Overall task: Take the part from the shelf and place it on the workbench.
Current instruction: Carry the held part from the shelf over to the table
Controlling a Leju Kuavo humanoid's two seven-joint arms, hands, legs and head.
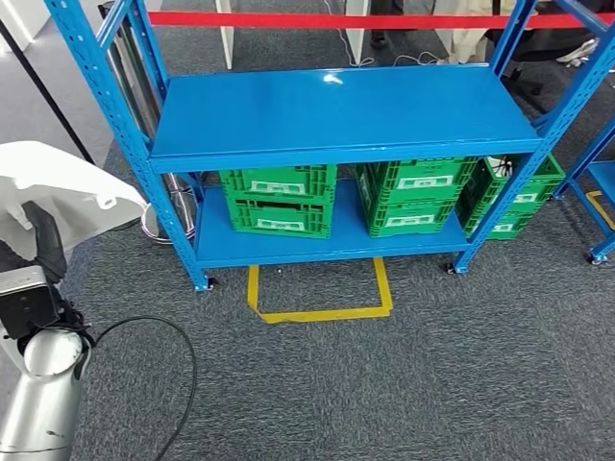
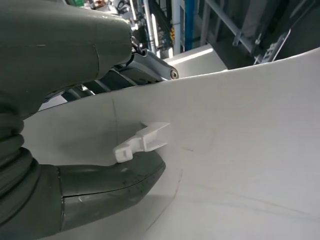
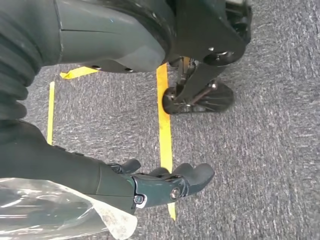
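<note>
My left hand [image 1: 42, 242] at the lower left of the head view holds a large white panel-like part [image 1: 63, 184], raised off the floor. In the left wrist view the left hand [image 2: 56, 50] grips the white part [image 2: 245, 150], thumb on one face and fingers on the other, next to a small white clip [image 2: 141, 140] on it. The right hand [image 3: 113, 180] hangs over grey carpet with its fingers loosely extended and nothing in it. The blue shelf [image 1: 341, 115] stands ahead, its top level bare.
Stacks of green crates [image 1: 279, 197] [image 1: 417, 192] [image 1: 511, 197] sit on the shelf's lower level. Yellow floor tape [image 1: 319, 312] marks a box before the shelf. A black cable [image 1: 182, 375] loops near my left arm. Another blue rack [image 1: 602, 182] stands at the right, and a red band [image 1: 327, 19] runs behind.
</note>
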